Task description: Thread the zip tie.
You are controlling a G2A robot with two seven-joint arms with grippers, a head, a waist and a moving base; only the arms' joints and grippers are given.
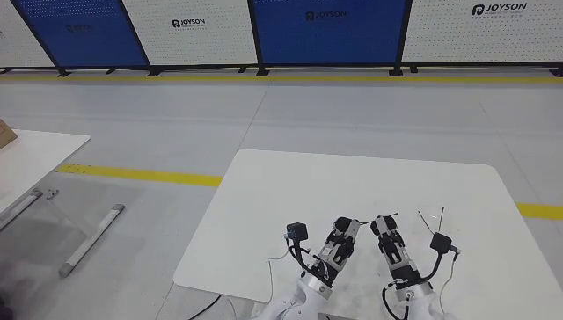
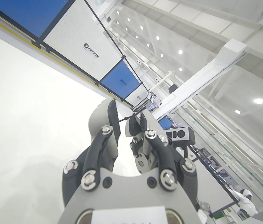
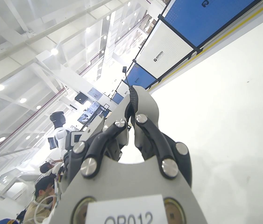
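Your right gripper (image 3: 133, 92) is clamped on the zip tie (image 3: 126, 78), whose head pokes out past the fingertips. Your left gripper (image 2: 128, 114) has its fingers parted, and the tie crosses the gap between them. Both grippers sit close together over the white table (image 1: 352, 179). A second table (image 1: 35, 157) stands well apart, and pegboard panels (image 1: 325, 12) line the back.

A white table (image 1: 369, 179) with rounded corners stands on a grey floor (image 1: 352, 113); a second white table (image 1: 35, 157) stands well apart to the left, with a brown box (image 1: 3, 133) by its far side; a yellow line (image 1: 141, 175) crosses the floor between them; blue panels (image 1: 330, 12) and white panels (image 1: 189, 17) fence the far side; round lights (image 2: 258, 100) shine from the ceiling.
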